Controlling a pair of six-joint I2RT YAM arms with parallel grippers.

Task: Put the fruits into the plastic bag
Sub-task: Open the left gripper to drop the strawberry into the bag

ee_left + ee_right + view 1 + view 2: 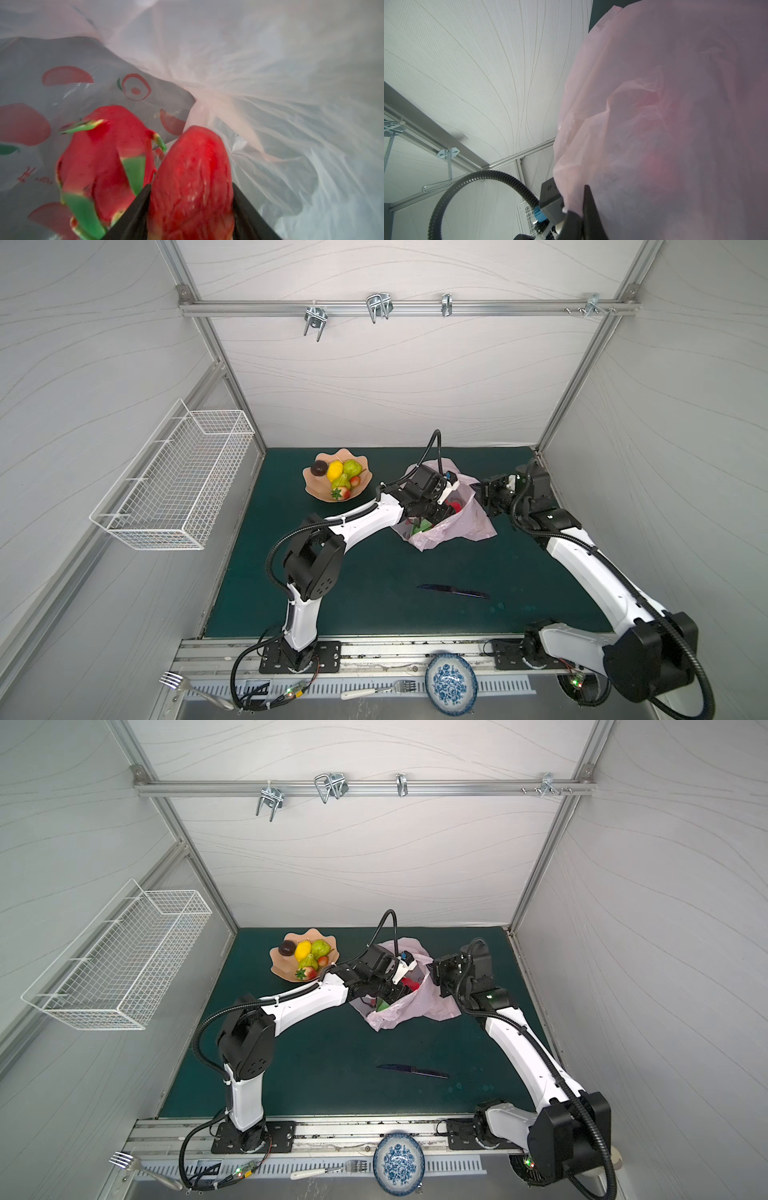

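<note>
Plastic bag (476, 524), pinched at two o'clock by right jaws, could be snagged by left jaws releasing red apple (191, 182)

L arm (361, 522) reaches fwd toward mid, elbow bent, wrist dipped; L pincer (191, 186) fingers flank red apple (193, 158) close on both sides, grip unclear; R arm (582, 556) extended fwd, wrist turned inward; R pincer (578, 199) closed, pinching plastic bag (654, 104) film.
</note>
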